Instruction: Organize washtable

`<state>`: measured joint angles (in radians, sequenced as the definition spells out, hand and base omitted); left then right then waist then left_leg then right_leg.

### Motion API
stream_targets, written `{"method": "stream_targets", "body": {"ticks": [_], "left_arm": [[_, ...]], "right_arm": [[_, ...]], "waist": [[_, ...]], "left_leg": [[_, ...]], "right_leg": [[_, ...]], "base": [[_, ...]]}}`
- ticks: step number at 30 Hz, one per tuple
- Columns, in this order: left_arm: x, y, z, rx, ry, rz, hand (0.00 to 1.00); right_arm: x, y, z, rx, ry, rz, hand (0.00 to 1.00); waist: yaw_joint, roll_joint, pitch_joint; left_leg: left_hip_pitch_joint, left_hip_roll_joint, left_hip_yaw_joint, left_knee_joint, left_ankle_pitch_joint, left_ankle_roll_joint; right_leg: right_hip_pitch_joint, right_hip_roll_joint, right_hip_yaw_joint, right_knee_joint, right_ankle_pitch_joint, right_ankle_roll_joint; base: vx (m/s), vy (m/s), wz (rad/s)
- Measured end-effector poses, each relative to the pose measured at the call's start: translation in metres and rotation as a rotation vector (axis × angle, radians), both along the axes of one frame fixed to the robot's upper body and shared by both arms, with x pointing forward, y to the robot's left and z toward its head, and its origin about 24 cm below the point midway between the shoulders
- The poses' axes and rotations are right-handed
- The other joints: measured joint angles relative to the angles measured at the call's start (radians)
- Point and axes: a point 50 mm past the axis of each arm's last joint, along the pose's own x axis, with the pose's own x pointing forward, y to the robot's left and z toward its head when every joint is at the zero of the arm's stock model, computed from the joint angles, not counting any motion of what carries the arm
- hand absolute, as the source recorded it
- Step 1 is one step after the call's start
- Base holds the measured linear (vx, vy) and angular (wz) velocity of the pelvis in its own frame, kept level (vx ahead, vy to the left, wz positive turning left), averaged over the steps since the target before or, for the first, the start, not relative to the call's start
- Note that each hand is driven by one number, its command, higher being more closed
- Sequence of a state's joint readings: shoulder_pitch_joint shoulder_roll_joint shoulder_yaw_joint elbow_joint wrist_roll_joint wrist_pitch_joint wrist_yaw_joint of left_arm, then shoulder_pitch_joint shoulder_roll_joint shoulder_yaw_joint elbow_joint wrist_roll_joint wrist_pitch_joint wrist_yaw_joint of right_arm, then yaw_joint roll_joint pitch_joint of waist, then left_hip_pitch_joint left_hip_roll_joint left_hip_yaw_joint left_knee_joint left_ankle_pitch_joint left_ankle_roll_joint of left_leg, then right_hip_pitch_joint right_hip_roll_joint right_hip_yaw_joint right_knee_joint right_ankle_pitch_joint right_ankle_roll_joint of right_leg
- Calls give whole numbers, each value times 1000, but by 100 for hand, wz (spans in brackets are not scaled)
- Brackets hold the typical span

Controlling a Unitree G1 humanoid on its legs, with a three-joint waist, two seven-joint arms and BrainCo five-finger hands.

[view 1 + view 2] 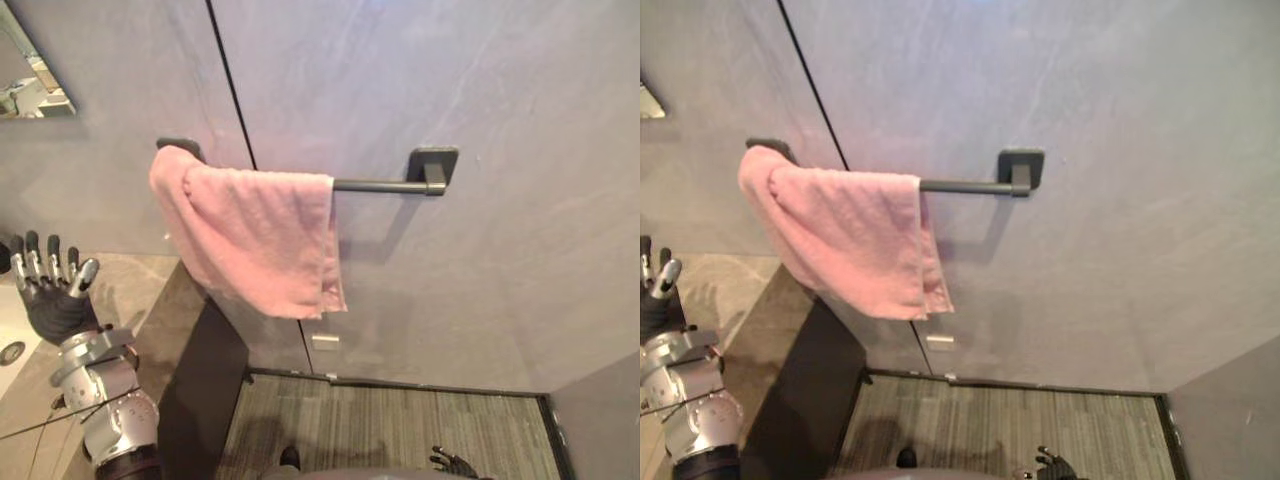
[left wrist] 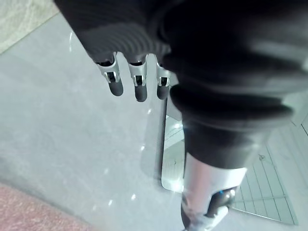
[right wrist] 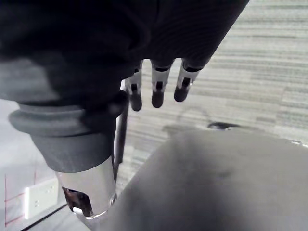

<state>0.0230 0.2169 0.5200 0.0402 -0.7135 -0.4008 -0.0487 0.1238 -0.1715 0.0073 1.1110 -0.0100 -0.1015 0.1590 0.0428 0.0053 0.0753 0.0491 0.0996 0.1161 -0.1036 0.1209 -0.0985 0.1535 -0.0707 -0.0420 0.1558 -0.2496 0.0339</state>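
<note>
Towel (image 1: 250, 230), pink, is seen draped over one end of a dark rail (image 1: 385, 185), up and to the right of the left hand (image 1: 50, 290) and well apart from it. It is folded over the rail and hangs bunched, with its lower edge slanting; the rest of the rail is left bare.

The left hand is held raised above the counter (image 1: 135, 290), its fingers straight and spread, with nothing gripped. The right hand (image 1: 455, 463) is carried low near the floor (image 1: 400, 425), far below the towel, its fingers loose and apart, with nothing held either.

The hanging of the towel can be judged as done, since neither hand is touching it. A straightening along the rail may be left, as the cloth sits crooked. How tidy the rest of the counter is cannot be told, because little of it is shown.

The counter beneath the left hand is of brownish stone with a dark side panel. The rail is fixed to a smooth grey wall (image 1: 500, 100) split by a thin dark seam. A mirror (image 1: 35, 85) is mounted above the left hand, and the floor is covered in striped grey carpet.
</note>
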Motion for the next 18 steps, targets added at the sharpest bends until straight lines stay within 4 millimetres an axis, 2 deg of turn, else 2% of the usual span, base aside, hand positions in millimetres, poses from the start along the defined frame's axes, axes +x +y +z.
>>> {"method": "stream_targets", "body": {"ticks": [4,9,14,18], "left_arm": [[5,1,4,34,10,-47,0],[27,4,-1,57,83,-144,0],[40,2,-9,45,140,-197,0],[50,1,-7,51,151,-217,0]], "right_arm": [[4,0,1,1,-14,6,0],[12,1,4,8,-42,30,0],[11,2,3,9,-34,61,0],[10,2,3,9,-32,60,0]], "waist": [[-1,2,0],[-3,7,2],[-6,7,1],[-10,6,1]], "left_leg": [[-4,0,-2,0,0,0],[-3,0,2,0,0,0],[2,3,22,0,-5,-7],[1,4,33,0,-7,-7]], "right_leg": [[0,1,-4,-2,0,0],[-1,1,1,-2,0,0],[-8,2,22,0,0,0],[-17,2,36,1,0,-1]], "base": [[6,-11,3],[-4,-3,-1],[-11,-7,-11],[2,-10,-10]]}}
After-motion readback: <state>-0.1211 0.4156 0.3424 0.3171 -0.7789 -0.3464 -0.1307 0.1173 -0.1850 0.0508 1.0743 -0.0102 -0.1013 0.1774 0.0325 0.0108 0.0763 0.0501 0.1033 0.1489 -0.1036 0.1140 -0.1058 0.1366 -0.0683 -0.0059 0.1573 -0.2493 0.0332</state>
